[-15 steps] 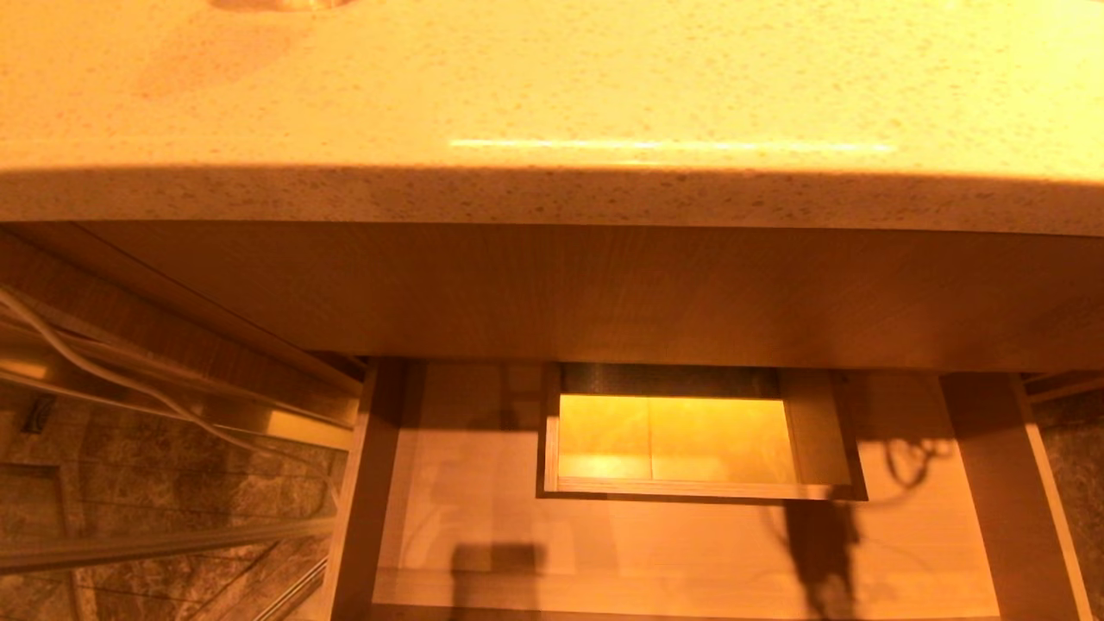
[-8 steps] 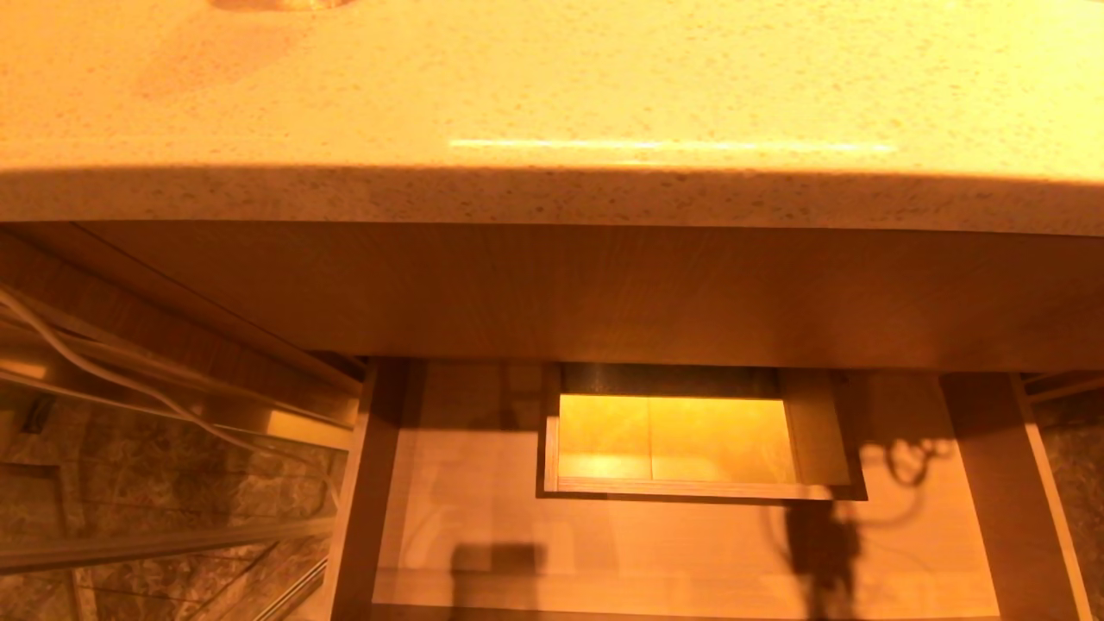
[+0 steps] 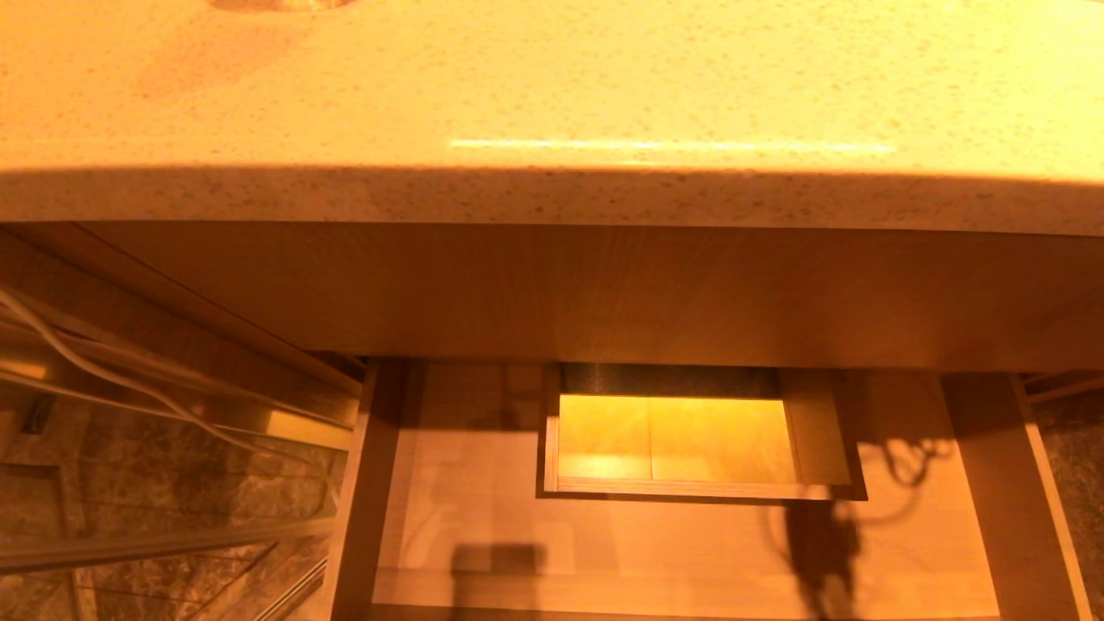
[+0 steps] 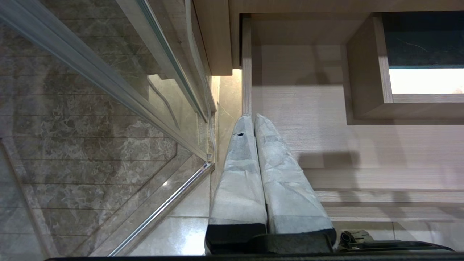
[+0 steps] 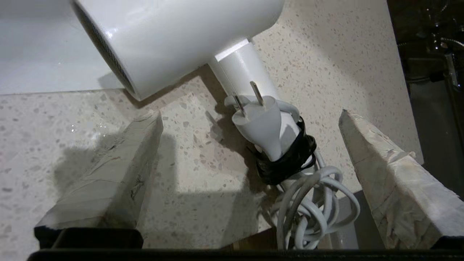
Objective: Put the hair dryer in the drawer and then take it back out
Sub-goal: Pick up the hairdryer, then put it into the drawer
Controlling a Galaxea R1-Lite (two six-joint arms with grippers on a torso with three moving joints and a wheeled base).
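One drawer stands pulled out below the speckled countertop, nothing visible in it but its boxed rectangular cut-out. On that countertop lies the hair dryer, its cord bundle and plug between the spread fingers of the right gripper, which grips nothing. Beside the drawer's corner, the left gripper hangs with fingers pressed together.

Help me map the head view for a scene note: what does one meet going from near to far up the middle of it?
Open drawer's floor → boxed cut-out → wood panel under the counter → speckled countertop edge → countertop surface.
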